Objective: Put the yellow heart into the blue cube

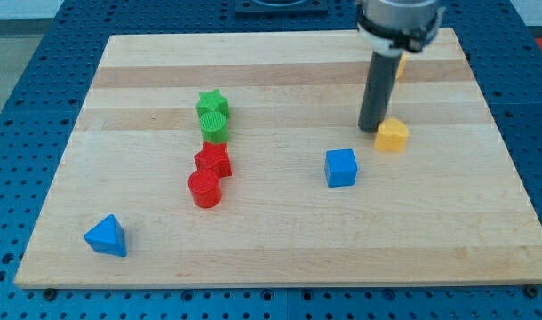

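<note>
- Eight blocks on the wooden board (280, 240); only two matter here.
- Yellow heart (393, 135) sits right of centre, up and to the right of the blue cube (340, 167), near it but not touching.
- My tip (370, 130) is down just beside the heart's upper-left edge, apparently touching. No fingers on this rig, so nothing clamps: push only.
- That contact side looks wrong: a push from there would drive the heart right and down, past the cube. I'd want the tip on the heart's upper-right side.
- Another yellow block (400, 65) is half hidden behind the rod; shape unclear.
- Green star (213, 102), green cylinder (215, 126), red star (213, 159), red cylinder (204, 188) and blue pyramid (106, 236) are well left, out of the way.
</note>
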You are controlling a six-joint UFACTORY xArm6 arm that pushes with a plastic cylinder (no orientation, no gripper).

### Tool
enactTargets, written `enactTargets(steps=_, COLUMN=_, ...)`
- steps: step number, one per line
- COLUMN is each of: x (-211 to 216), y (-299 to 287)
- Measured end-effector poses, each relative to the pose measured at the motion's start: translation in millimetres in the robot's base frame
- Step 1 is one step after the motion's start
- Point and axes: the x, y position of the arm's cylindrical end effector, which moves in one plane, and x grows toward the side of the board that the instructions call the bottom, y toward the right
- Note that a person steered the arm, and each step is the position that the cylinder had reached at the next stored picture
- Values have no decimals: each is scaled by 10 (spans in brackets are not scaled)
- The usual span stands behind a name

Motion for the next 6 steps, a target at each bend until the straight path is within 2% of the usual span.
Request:
enactTargets(steps=1, x=-78, y=0)
enactTargets(steps=2, x=-447, y=107)
enactTargets(steps=3, x=-430, y=226)
enactTargets(steps=6, x=292, y=227)
